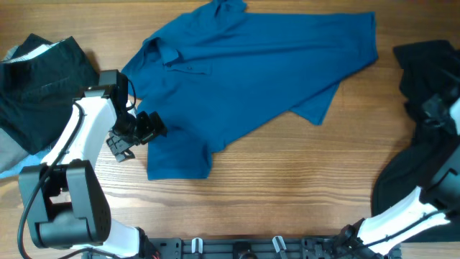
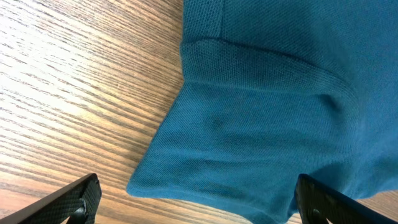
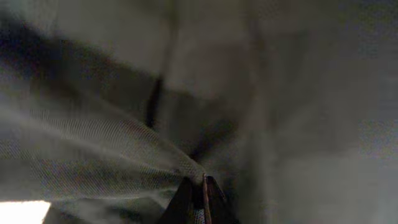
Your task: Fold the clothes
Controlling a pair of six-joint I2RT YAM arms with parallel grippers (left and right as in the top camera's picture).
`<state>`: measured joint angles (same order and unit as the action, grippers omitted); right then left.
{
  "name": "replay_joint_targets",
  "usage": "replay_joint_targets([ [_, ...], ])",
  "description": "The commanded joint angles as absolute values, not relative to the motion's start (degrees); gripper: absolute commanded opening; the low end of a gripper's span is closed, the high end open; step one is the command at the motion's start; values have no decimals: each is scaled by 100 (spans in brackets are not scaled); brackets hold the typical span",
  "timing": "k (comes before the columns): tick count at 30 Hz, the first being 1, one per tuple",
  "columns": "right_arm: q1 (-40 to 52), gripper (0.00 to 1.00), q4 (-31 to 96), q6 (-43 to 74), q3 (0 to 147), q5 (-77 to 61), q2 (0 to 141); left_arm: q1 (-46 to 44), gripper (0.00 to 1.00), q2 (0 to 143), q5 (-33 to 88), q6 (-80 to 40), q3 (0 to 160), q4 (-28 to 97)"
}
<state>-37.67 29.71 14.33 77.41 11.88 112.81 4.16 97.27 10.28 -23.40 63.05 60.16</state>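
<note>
The royal-blue short-sleeved shirt (image 1: 251, 68) lies spread across the middle of the table, collar toward the left. Its sleeve (image 2: 249, 143) fills the left wrist view. My left gripper (image 1: 147, 133) sits at the sleeve's edge, open, with its fingers (image 2: 74, 199) wide on either side of the hem. A black garment (image 1: 431, 68) is bunched at the right edge. My right gripper (image 1: 433, 111) is buried in it, and in the right wrist view that gripper (image 3: 202, 186) is shut on a pinched fold of the dark fabric (image 3: 124, 155).
Another black garment (image 1: 39, 75) lies folded at the far left, over something pale. More black cloth (image 1: 420, 191) drapes near the right arm's base. Bare wooden table (image 1: 287, 194) runs along the front.
</note>
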Motion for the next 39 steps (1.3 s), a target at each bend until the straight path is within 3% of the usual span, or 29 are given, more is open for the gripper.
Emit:
replay_joint_targets([
  [1,-4209,4,3030,2104,7920,1463,10696,405,100,9730,978,-2296,6276,6023],
  [6,-4427,4,3131,2539,7920,1304,10508,405,100,9730,978,-2296,6276,6023],
  [7,-4425,9,3083,2416,7920,976,10484,405,100,9730,978,-2296,6276,6023],
  [8,-4412,23,3002,2156,7920,508,10473,405,100,9730,978,-2296,6276,6020],
  [9,-4392,45,2902,1892,7920,-73,10464,405,100,9730,978,-2296,6276,6020],
  [10,-4368,75,2794,1695,7920,-659,10462,405,100,9730,978,-2296,6276,6020],
  [12,-4303,89,2659,1623,7920,-1730,10455,405,100,9730,978,-2294,6276,6023],
  [18,-3892,91,2895,1426,7918,-3317,10444,405,100,9730,978,-2294,6276,6020],
  [23,-3214,100,3911,888,7918,-3065,10447,405,100,9730,978,-2292,6276,5970],
  [29,-2198,100,4873,827,7564,-2781,10457,405,100,9730,976,-2292,6276,5887],
  [39,-1127,98,4265,1278,6326,-2679,10464,405,100,9730,974,-2290,6276,5793],
])
